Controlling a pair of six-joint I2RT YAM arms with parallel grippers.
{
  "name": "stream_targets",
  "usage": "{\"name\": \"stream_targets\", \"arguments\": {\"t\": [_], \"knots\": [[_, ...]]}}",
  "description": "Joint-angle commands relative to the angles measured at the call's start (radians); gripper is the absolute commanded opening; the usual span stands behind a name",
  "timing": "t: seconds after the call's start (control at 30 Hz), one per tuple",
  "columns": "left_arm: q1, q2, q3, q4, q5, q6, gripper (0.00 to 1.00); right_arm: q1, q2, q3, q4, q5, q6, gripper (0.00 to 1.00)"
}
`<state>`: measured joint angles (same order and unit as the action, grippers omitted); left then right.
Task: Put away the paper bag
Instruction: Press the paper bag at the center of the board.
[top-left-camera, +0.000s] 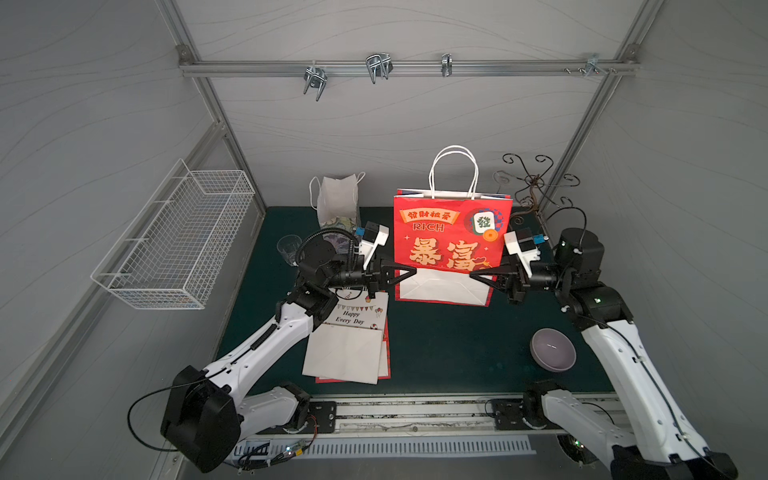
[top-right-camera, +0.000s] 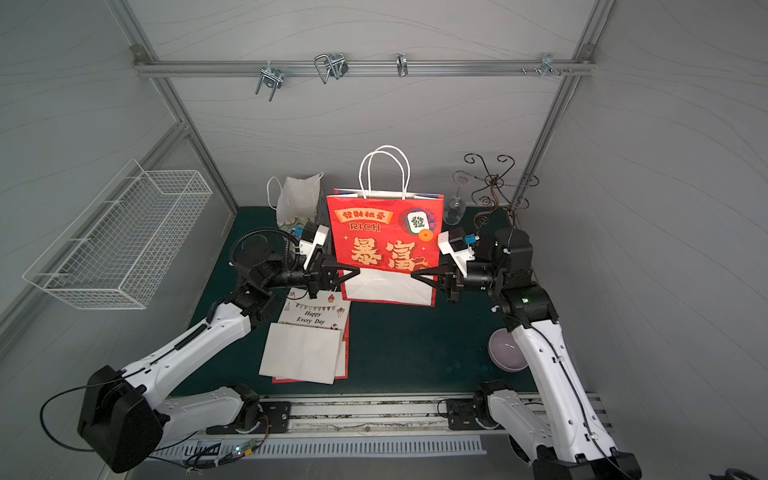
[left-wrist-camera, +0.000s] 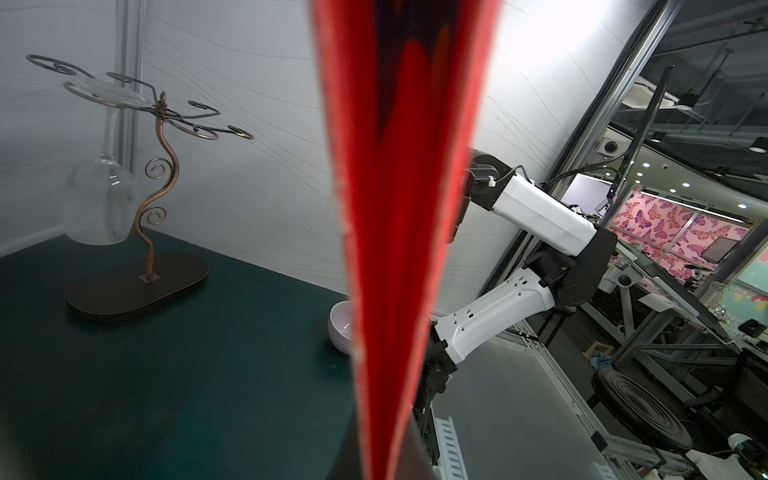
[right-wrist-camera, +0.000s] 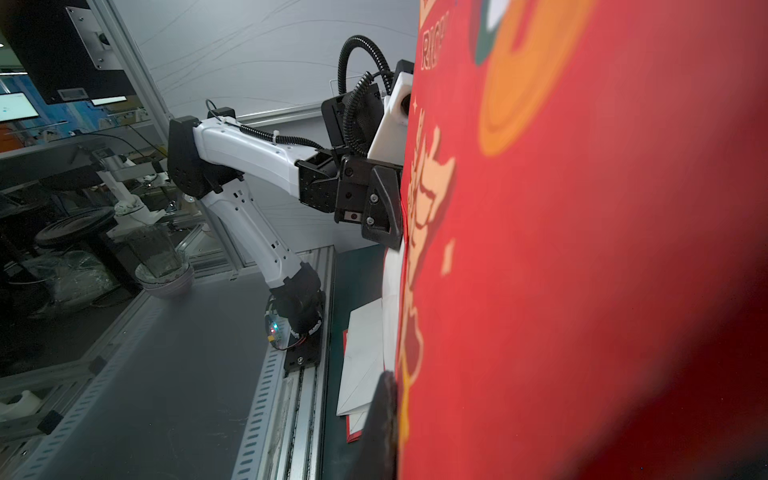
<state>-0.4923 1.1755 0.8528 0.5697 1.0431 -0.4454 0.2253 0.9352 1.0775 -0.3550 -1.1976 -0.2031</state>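
1. My left gripper and right gripper are each pinched shut on a lower side edge of the red paper bag.
2. It is held upright in the air above the desk, its width running straight between my grips.
3. The flattened bags lie front-left, nearer my left arm.

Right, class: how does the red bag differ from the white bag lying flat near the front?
The red bag is held upright in the air; the white bag lies flat on the table. The left gripper and right gripper pinch the red bag's side edges; neither holds the white bag. The red bag reads RICH; the white bag reads Happy Every Day. Both have the base folded up against the front.
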Motion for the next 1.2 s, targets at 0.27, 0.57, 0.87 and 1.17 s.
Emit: {"name": "stream_targets", "arguments": {"t": [0.27,0.57,0.87,1.17], "knots": [[-0.003,-0.004,0.04,-0.1,-0.015,0.08,0.0,-0.006,0.005,0.065,0.061,0.049,0.03,0.39],[-0.003,0.001,0.023,-0.124,-0.017,0.1,0.0,-0.01,0.011,0.058,0.114,0.051,0.08,0.0],[-0.003,0.011,0.014,-0.178,-0.01,0.133,0.0,-0.019,0.017,0.121,0.131,0.11,0.09,0.25],[-0.002,0.01,0.015,-0.258,-0.011,0.191,0.0,-0.018,0.01,0.124,0.146,0.115,0.101,0.0]]}}
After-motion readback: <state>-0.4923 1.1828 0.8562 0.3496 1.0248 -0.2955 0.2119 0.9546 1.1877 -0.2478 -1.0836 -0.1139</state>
